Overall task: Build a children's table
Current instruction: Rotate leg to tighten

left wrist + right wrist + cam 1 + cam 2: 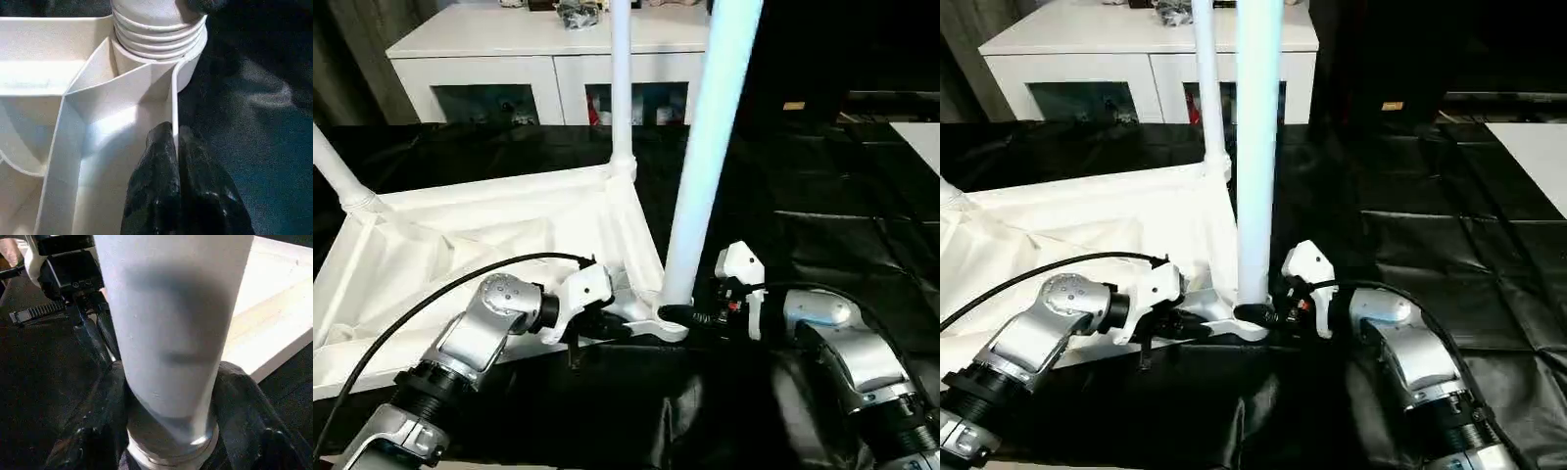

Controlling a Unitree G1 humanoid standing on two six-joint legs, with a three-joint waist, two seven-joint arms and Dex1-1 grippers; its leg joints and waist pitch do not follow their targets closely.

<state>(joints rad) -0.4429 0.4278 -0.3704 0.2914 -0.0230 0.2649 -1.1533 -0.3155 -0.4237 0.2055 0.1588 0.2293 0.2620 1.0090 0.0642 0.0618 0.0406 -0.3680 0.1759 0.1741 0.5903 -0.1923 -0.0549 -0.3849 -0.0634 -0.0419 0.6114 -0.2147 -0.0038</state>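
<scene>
Forearms angle inward toward the near corner socket (pixel 668 328). Left gripper (pixel 174 142) pinches the tabletop (pixel 460 245) rim; right gripper (pixel 171 431) straddles the upright leg (pixel 705 147), fingers (pixel 244 406) touching it.

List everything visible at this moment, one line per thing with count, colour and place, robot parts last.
tabletop: one, white, upside down on the black cover, ribbed underside up.
legs: three, white; near leg upright in the near corner socket, far leg upright at the far corner, third leg slanting at the left corner.
black cover: one, black, under the work.
cabinet: one, white, glass doors, behind.
left gripper: black fingers pinching the tabletop's rim wall beside the near socket.
right gripper: black fingers either side of the near leg's base.
</scene>
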